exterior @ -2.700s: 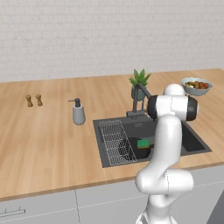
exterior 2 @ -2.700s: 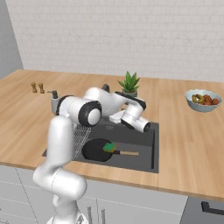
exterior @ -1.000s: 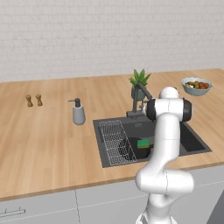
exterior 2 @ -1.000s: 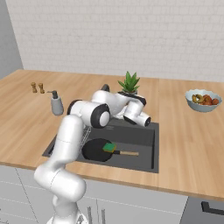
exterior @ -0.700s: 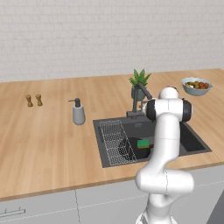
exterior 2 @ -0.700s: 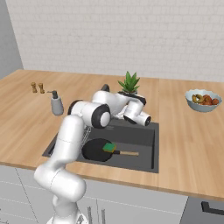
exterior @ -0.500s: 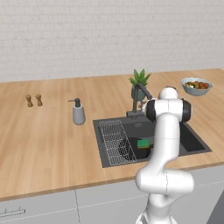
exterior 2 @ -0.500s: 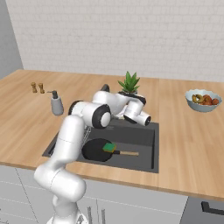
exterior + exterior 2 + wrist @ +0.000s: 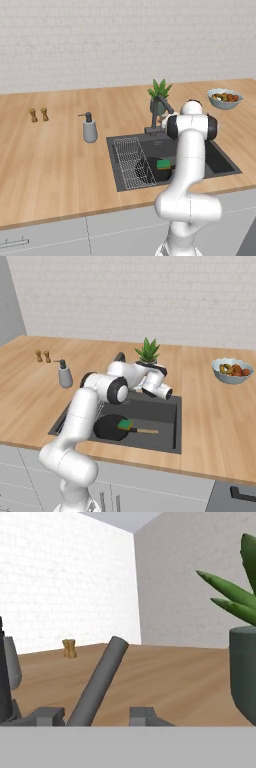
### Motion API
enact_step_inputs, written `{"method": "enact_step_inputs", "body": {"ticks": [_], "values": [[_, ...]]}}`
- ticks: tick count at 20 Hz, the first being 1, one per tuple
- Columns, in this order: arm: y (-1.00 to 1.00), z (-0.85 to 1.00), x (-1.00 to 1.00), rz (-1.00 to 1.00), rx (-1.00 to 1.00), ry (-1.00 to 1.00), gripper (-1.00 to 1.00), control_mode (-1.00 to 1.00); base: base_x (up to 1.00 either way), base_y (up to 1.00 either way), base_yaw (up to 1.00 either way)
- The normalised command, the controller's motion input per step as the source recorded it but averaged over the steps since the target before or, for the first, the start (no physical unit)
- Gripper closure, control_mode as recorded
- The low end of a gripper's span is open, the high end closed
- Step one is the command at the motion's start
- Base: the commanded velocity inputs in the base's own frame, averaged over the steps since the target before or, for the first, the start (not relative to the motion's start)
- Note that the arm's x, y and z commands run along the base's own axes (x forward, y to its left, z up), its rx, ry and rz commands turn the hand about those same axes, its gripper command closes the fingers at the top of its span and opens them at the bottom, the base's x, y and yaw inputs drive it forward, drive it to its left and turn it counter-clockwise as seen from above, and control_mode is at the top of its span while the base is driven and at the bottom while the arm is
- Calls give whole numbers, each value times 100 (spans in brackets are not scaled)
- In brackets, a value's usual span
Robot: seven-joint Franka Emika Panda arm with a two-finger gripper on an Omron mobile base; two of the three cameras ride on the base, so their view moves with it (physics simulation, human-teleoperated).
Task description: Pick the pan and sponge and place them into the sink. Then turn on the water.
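the arm reaches forward over the sink [image 9: 165, 408], wrist bent toward the faucet lever [image 9: 97, 682]. in the hand view the claw [image 9: 97, 716] has its tips either side of the lever's base, partly closed; actual contact can't be told. the pan [image 9: 111, 427] lies in the sink with the sponge [image 9: 125, 425] on it. the plant pot [image 9: 243, 672] is cut off at the edge.

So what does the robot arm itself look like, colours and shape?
The arm is glossy white, built of rounded tubular segments with dark grey discs at the joints. No cables or markings show. Its tool ends in two small, blocky dark grey fingertips.
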Motion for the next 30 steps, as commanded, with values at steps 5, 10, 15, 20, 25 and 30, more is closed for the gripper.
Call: {"method": "enact_step_inputs", "body": {"ticks": [5, 10, 15, 20, 25, 30], "values": [[-21, -16, 19, -5, 3, 0, 100, -100, 0, 0, 0], [-41, -26, 29, -23, 0, 12, 100, -100, 0, 0, 0], [-66, -30, 24, -53, 0, 26, 100, -100, 0, 0, 0], [-26, -34, 20, -88, -8, 28, 100, -100, 0, 0, 0], [0, -12, 7, -89, -13, 27, 100, -100, 0, 0, 0], [-1, 26, -54, -61, -15, 16, 100, -100, 0, 0, 0]]}}
